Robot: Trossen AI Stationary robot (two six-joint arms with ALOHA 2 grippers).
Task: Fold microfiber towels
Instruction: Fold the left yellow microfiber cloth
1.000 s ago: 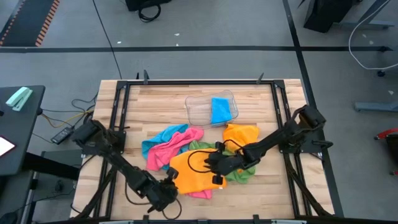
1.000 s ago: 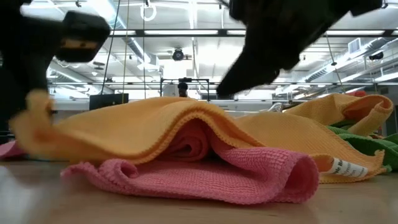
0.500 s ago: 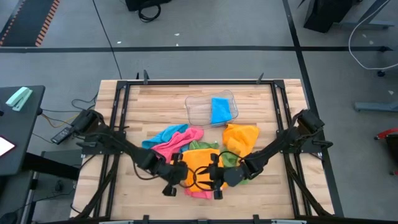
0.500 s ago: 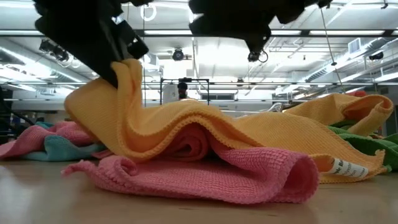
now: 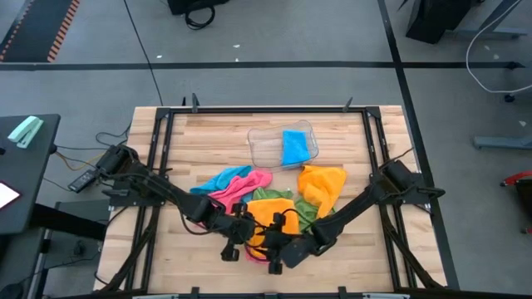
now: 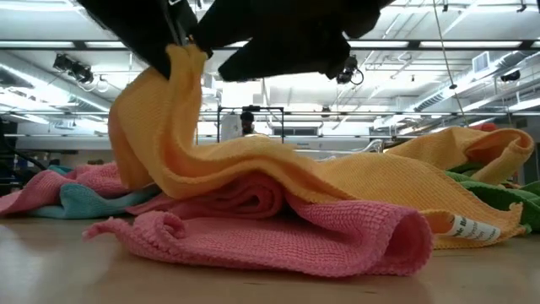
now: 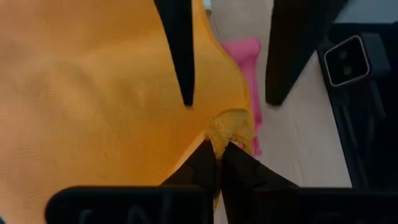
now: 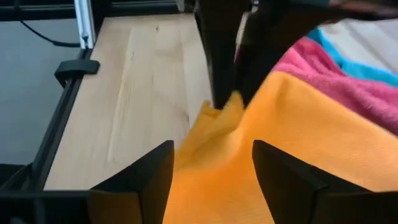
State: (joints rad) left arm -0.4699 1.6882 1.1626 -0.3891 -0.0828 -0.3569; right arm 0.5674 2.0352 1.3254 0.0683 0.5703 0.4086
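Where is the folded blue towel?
In the high view, the folded blue towel lies in the clear tray, at the table's far middle, just beyond the second orange towel.

Left tool (image 7: 219, 160) pinched closed; right tool (image 8: 211, 163) spread wide, both low, near-touching.

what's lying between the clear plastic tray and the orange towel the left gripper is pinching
In the high view, a green towel lies between the tray and the orange towel pinched by the left gripper.

Overhead camera looked straight down; low camera sat level, very close; both shared the orange towel (image 5: 268, 214) (wrist cameras too).
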